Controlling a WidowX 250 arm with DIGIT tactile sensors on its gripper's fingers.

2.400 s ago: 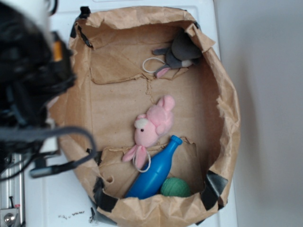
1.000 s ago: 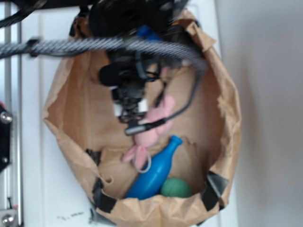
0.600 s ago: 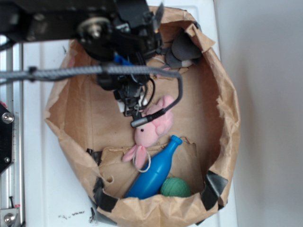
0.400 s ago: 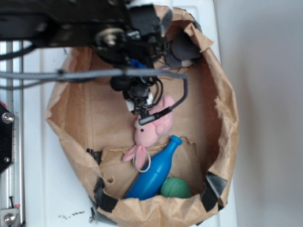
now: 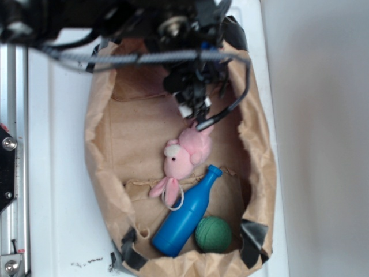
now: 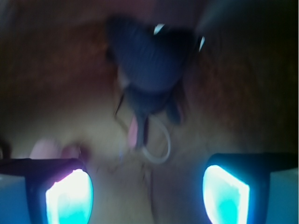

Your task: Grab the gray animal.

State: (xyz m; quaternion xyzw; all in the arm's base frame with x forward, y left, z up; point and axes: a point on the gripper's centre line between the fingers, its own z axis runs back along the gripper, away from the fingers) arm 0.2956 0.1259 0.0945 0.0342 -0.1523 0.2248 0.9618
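a: spotted the gray animal [image 6: 149,70]?
b: yes. lying at the far end of the paper bag [image 5: 101,144], close to the back wall, dead ahead in the wrist view. hidden under the arm in the exterior view, so no fix from there.
a: and the claw [image 6: 148,196]?
b: wide open, holding nothing. 2 lit pads [image 6: 70,196] at the bottom corners of the wrist view, with the toy above and between them, clearly apart from both.
a: why spread so far?
b: probably to straddle the plump body on the way in. looks like an approach, not yet a grasp.
a: anything in the way?
b: thin white cord loop [image 6: 161,149] trailing from the toy toward the camera, nearer than the body. could snag a finger, or get pinched instead of the plush. better to aim at the dark bulk beyond it.
a: other stuff in the bag?
b: pink plush [image 5: 184,153] in the middle, just beside the arm's dangling cable [image 5: 230,109]. blue bottle [image 5: 187,213] lying with its neck near that plush. green ball [image 5: 213,234] right by the bottle's base. all toward the near end, apart from the target, so hard to confuse.
a: bag itself?
b: sitting on the white desk [image 5: 57,173], crumpled walls folded inward. soft sides, likely to shift if bumped. soft toy too: should compress and hold under a firm close.
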